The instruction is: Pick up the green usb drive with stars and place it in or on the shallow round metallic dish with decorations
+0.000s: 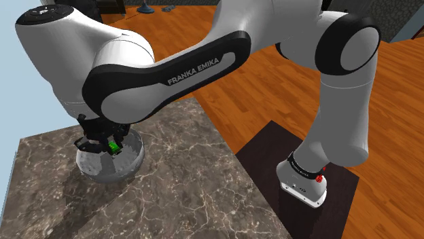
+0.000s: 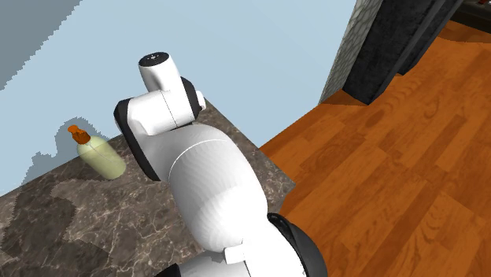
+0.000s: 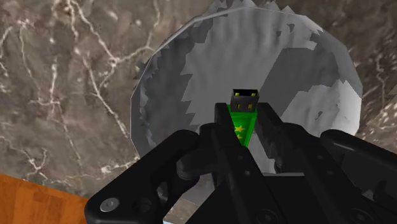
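A green USB drive (image 3: pixel 243 117) with yellow stars and a black plug end is clasped between the two black fingers of my gripper (image 3: pixel 245 130). Directly beneath it lies the shallow round grey dish (image 3: pixel 191 70) with a scalloped rim, resting on the marble top. In the shoulder view the gripper (image 1: pixel 109 144) hangs just over the dish (image 1: pixel 129 163), the green drive (image 1: pixel 112 144) showing between its fingers above the bowl's hollow. I cannot tell whether the drive touches the dish's floor.
The dish stands on a dark marble counter (image 1: pixel 177 197) whose edge drops to a wooden floor (image 1: pixel 272 95). A pale yellow bottle with an orange cap (image 2: pixel 98 153) stands on the counter by the blue wall. My stand (image 1: pixel 299 170) is at the shoulder view's lower right.
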Tool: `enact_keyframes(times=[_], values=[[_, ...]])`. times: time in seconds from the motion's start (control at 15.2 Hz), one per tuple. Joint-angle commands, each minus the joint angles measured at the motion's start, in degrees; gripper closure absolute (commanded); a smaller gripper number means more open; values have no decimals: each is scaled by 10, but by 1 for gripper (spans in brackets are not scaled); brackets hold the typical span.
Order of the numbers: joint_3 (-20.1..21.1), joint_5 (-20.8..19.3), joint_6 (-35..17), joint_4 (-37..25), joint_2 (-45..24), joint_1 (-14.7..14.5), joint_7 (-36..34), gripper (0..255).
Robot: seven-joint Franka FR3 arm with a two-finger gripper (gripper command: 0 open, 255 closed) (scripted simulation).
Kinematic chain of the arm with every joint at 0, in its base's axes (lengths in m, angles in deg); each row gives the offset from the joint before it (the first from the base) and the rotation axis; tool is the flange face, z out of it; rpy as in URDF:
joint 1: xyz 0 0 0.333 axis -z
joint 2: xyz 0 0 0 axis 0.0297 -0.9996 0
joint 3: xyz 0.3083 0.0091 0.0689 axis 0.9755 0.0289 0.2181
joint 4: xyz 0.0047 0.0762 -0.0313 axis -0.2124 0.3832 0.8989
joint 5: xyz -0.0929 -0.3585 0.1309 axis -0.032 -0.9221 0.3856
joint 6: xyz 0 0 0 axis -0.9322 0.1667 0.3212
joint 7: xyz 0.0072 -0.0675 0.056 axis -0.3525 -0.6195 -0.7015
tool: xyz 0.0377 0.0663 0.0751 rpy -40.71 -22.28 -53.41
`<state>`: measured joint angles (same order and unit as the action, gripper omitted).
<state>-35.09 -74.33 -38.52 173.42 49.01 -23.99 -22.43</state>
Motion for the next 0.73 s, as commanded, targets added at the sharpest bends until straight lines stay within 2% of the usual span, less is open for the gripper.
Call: enact_keyframes(times=[0.0, 0.4, 0.46, 0.66], values=[[-1, -2, -6, 2, -4, -1, -2, 255], [-1, -2, -6, 2, -4, -1, -2, 255], [-1, -2, -6, 2, -4, -1, -2, 0], [-1, -2, -6, 2, -4, -1, -2, 0]])
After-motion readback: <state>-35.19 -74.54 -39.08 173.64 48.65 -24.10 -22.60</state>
